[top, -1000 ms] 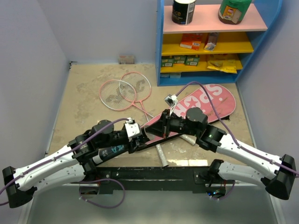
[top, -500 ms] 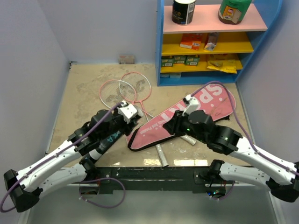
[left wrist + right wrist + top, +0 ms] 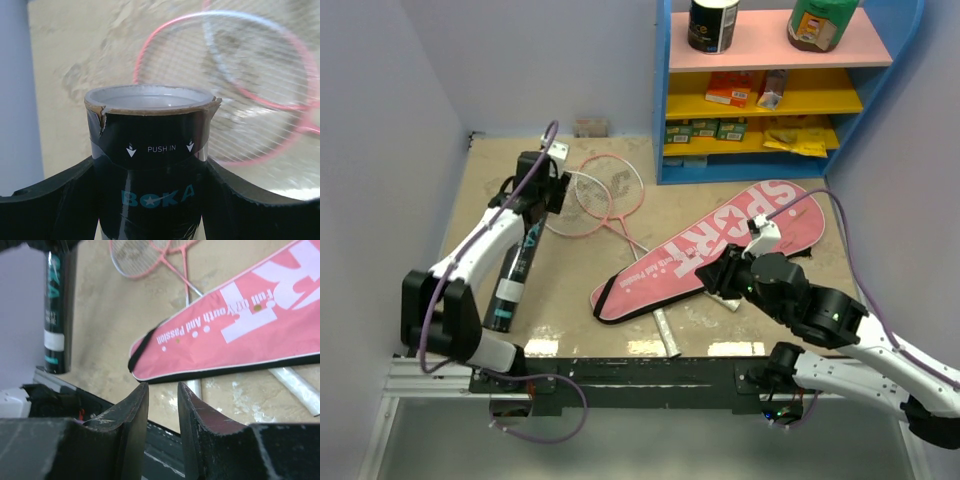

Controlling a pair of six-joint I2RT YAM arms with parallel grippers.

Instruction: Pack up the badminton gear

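Counter of mottled tan carries the gear, and a blue shelf unit stands at its far right, with jars on the pink top shelf and boxes on the yellow shelves below. The pink bag lettered "SPORT" lies flat. Its long axis is diagonal, the wide end far right near the shelf unit and the narrow, black-edged end near left. Whether anything is inside it cannot be told. The right tool hovers just beside the bag's near edge, its fingers parted by a narrow gap with nothing between them. The two rackets lie far left with their heads overlapping. Their shafts run near-right toward the bag, and pale handle ends show at the bag's near edge. The black shuttle tube is held at a slant at the left of the counter, its open mouth uppermost. The left tool is clamped on it just below the rim, with the racket heads beyond. Only the tube's pale inner wall shows, not its contents.
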